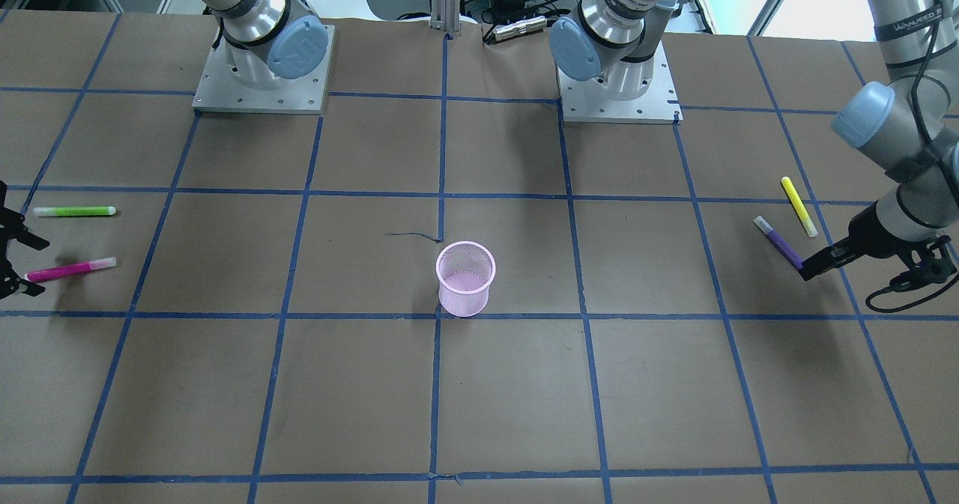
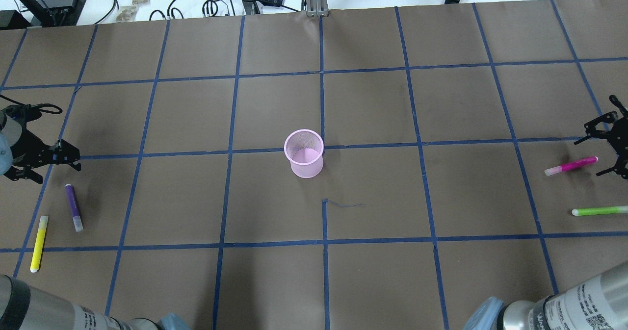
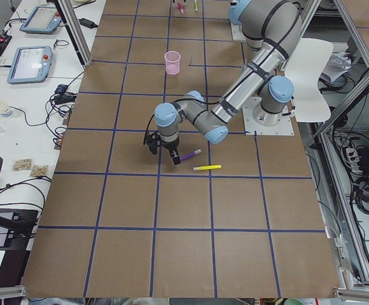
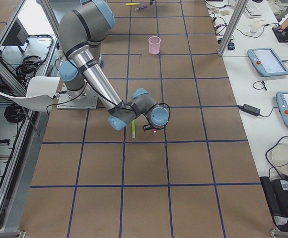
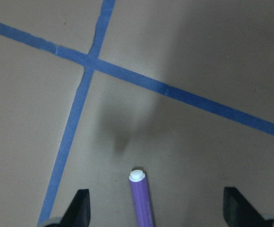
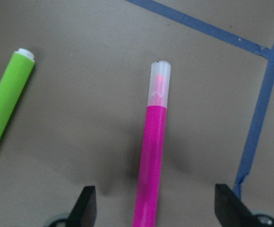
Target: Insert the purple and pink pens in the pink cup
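Purple pen [image 2: 74,207] at cup's [image 2: 304,153] 8 o'clock, pink pen [image 2: 571,165] at 3, flat on tabletop [image 2: 373,281]; left fingers [image 5: 81,208] and right fingers [image 6: 86,205] spread astride them. Likely light, stiff, slick: pinch mid-barrel.

From here the bench [image 1: 524,399] reads as matt brown paper, gridded with blue tape [image 1: 584,315] that has a faint sheen. The pink cup [image 1: 465,279] at mid-frame looks like fine see-through mesh; metal or plastic, I cannot tell. The pink pen [image 6: 151,156] and green pen [image 6: 7,104] are smooth plastic, the pink one with a frosted translucent cap; the purple pen [image 5: 141,201] is smooth plastic too, with a white end plug. The left pincer [image 5: 158,210] and right pincer [image 6: 156,204] show matt black. Along the top of the front view, the base plates [image 1: 262,99] are dull grey metal and the arm joints [image 1: 255,6] are bright and silvery, with glossy pale-blue caps [image 1: 297,47].
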You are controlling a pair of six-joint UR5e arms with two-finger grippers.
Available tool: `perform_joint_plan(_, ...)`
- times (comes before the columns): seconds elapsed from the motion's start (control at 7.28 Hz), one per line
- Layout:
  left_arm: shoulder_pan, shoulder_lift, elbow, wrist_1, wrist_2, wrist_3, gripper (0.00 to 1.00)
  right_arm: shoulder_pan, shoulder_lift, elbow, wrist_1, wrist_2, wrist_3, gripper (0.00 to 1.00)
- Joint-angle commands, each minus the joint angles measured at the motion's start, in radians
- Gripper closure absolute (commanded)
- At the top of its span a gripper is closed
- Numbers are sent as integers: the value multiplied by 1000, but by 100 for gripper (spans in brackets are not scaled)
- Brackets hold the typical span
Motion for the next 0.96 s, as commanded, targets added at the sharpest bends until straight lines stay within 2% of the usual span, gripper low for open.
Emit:
perform_joint_plan(0.0,2,-23,0,6,1,-1,5,0,1,-4,-6,-4,123,19)
perform_joint_plan(0.27,2,-35,-5,2,2,-6,13,0,4,1,-8,-4,121,22)
perform_joint_plan(0.69,2,-39,-5,-4,7,-7,13,0,7,4,-11,-2,85,26)
perform_joint_plan(0.82,2,-39,-5,-4,7,-9,20,0,13,4,-13,-2,87,25)
